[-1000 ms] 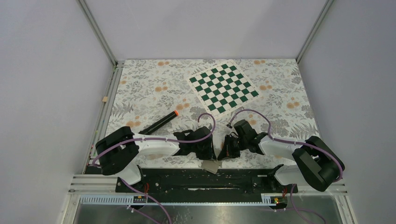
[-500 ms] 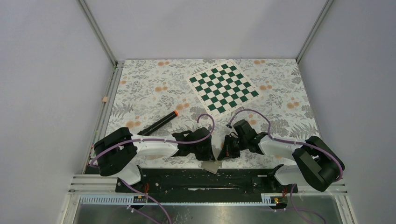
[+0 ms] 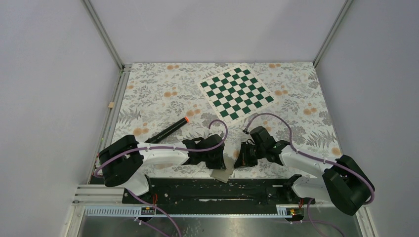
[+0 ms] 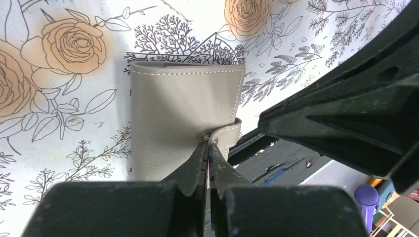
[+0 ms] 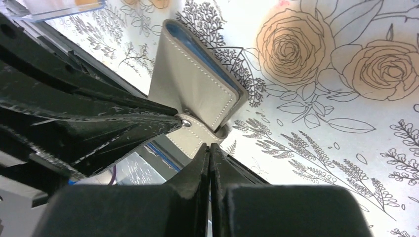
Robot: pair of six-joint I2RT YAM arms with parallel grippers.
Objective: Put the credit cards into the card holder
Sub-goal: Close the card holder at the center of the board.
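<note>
Plain pale grey walls (image 3: 217,29) close off your table on three sides, with aluminium posts (image 3: 101,32) running up the two far corners. Your work surface is a white cloth (image 3: 158,94) printed with line-drawn leaves and orange roses. A green-and-white chessboard (image 3: 236,93) lies flat and skewed at the far right of centre. A black marker (image 3: 169,130) with an orange tip lies at an angle on the left, well apart from the board. Along the near edge runs the black base rail (image 3: 212,190) that carries both arms.

You will find the card holder (image 3: 222,174) at that near edge, between the two grippers, with one corner over the rail. It is folded, grey side out, and a pale blue lining shows along one edge in the right wrist view.

Your left gripper (image 4: 207,145) has its fingers pressed together right at the stud on the holder's strap. You cannot tell from these views whether the strap is pinched between them. Your right gripper (image 5: 210,148) also has its fingers together, with the tips just beside the strap's free end.
</note>
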